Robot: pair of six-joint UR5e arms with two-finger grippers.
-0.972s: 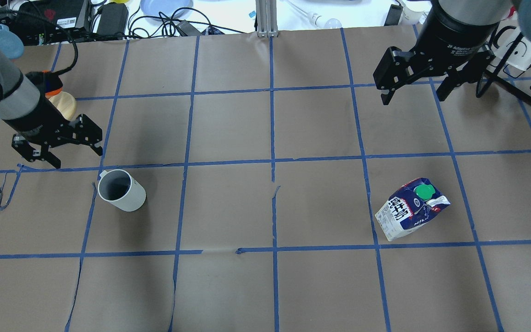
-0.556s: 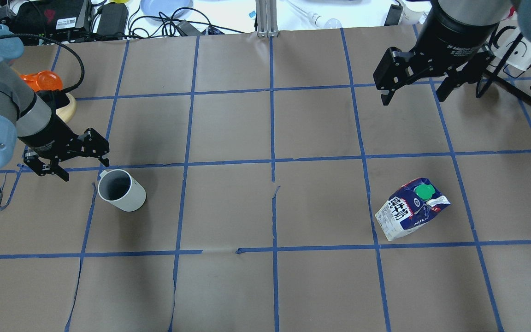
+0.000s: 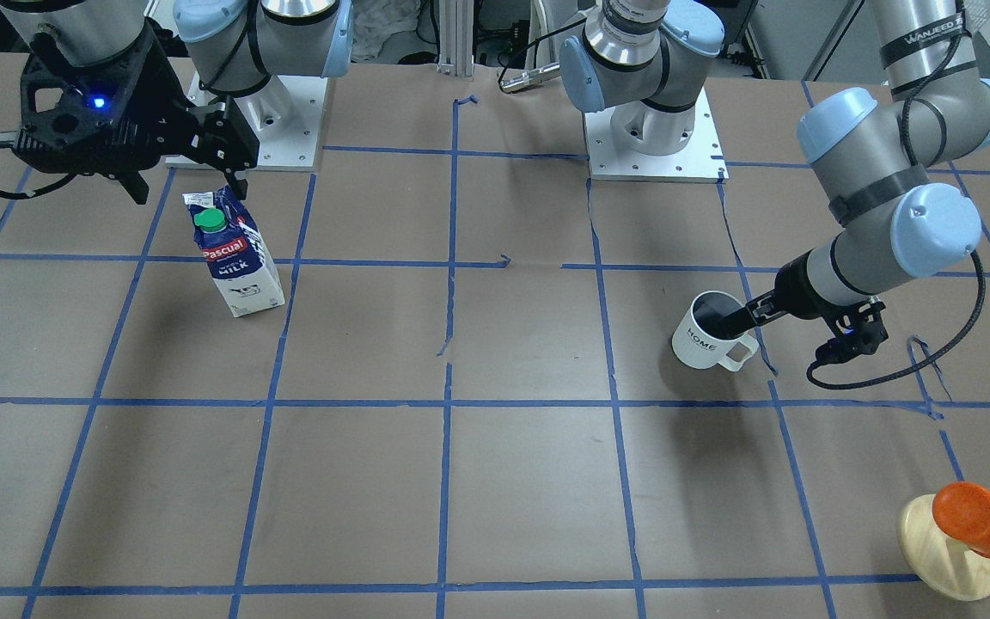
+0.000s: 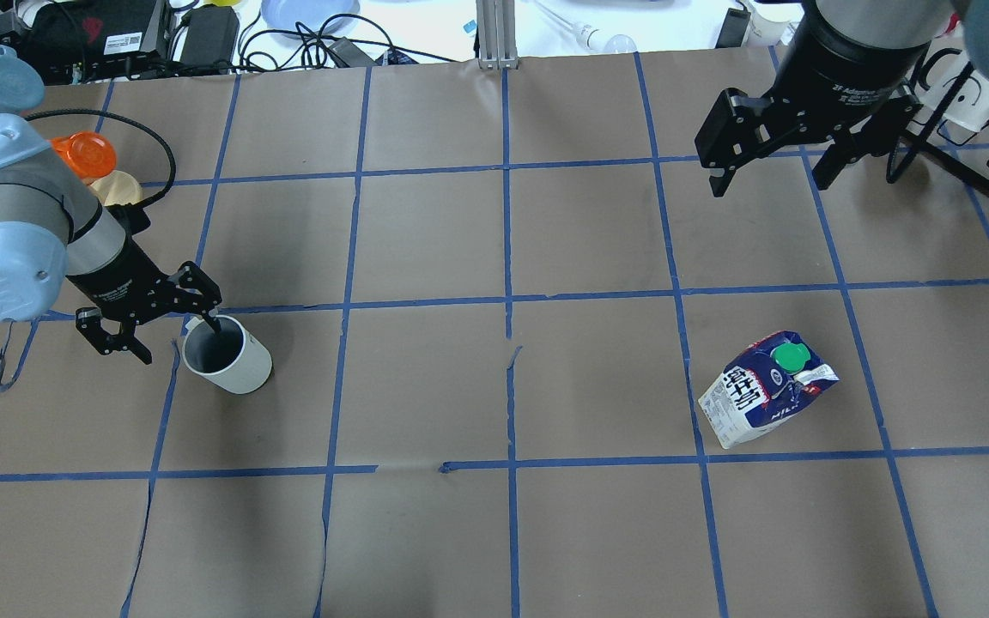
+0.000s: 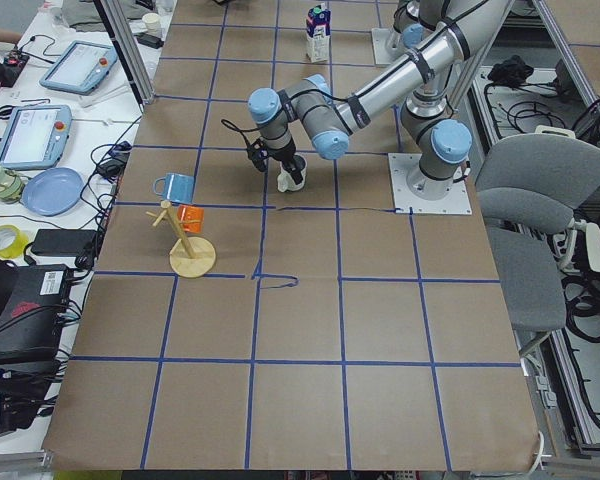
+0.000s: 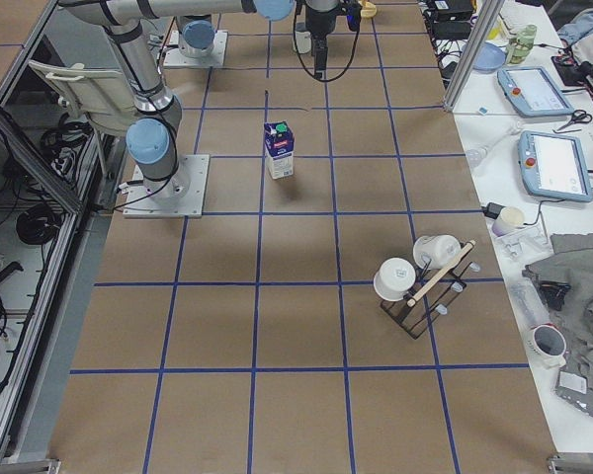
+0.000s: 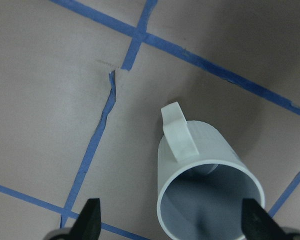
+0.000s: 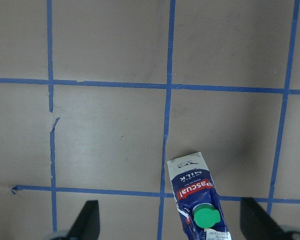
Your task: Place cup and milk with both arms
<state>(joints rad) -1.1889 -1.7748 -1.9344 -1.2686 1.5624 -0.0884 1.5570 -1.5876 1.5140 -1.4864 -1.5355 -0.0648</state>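
The white cup (image 4: 233,365) stands upright on the left half of the table, "HOME" showing in the front-facing view (image 3: 705,340). My left gripper (image 4: 172,336) is open at its rim. One finger (image 4: 213,324) is just above the cup's mouth, the other (image 4: 130,350) is outside. In the left wrist view the cup (image 7: 200,150) lies between the fingertips. The milk (image 4: 765,390) stands upright on the right half, green cap on top (image 3: 233,258). My right gripper (image 4: 769,176) is open, empty and high, farther back than the milk (image 8: 197,195).
An orange cup on a pale wooden stand (image 4: 87,156) and a blue cup (image 4: 1,81) sit behind my left arm. A black rack with white cups (image 6: 420,281) stands at the right end. Cables and devices line the far edge.
My left gripper has moved down and right to the cup, and one finger is now just above its mouth. The right arm, cup and milk have not moved.
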